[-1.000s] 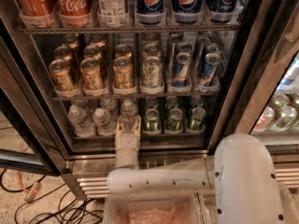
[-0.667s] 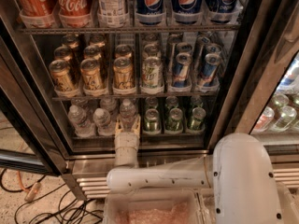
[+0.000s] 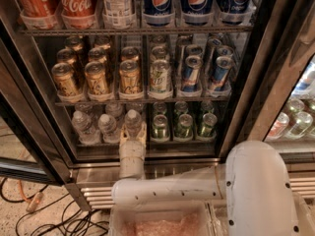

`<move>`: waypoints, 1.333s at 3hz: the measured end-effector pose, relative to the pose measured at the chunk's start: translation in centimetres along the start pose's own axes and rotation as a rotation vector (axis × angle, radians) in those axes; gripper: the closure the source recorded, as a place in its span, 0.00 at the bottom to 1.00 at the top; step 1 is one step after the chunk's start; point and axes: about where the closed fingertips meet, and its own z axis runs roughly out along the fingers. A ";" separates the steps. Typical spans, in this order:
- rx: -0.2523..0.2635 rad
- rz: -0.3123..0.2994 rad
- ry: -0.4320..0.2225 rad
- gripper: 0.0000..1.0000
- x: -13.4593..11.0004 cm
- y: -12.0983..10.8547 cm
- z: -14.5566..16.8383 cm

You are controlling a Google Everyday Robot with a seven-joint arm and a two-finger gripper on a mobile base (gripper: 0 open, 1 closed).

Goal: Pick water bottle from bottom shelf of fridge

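tool: the tool (image 3: 133, 133) is inside the fridge, at the front of the bottom shelf, pressed up to the lower half of a water bottle
tool state: it is closing on the bottle
arm: the white arm (image 3: 167, 191) runs from a large rounded joint at lower right leftward, then bends up through the wrist into the fridge opening
water bottle: the water bottle (image 3: 132, 119) stands upright directly above the tool, white cap up, the rightmost of the clear bottles
other water bottles: the other water bottles (image 3: 93, 126) stand upright just to its left, some behind
green cans: the green cans (image 3: 183, 127) stand in lanes just right of the water bottle
bottom shelf: the bottom shelf (image 3: 187, 144) carries the clear bottles on its left half and the green cans on its right
gold cans: the gold cans (image 3: 96, 78) fill the left of the rack above
blue cans: the blue cans (image 3: 204, 69) are on the right of that rack
cola cans: the cola cans (image 3: 74, 3) are at top left, pepsi cans (image 3: 177, 0) at top right
fridge: the fridge (image 3: 246, 90) has a dark frame and a ribbed base grille (image 3: 96, 196)
neighbouring cooler: the neighbouring cooler (image 3: 295, 119) is on the right, holding cans
cables: the cables (image 3: 44, 220) lie on the floor at lower left
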 end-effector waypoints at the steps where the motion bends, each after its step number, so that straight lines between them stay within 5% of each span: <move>1: -0.008 0.009 -0.010 0.98 -0.5 0.2 -0.4; 4: -0.041 0.023 -0.054 1.00 -2.6 0.8 -1.7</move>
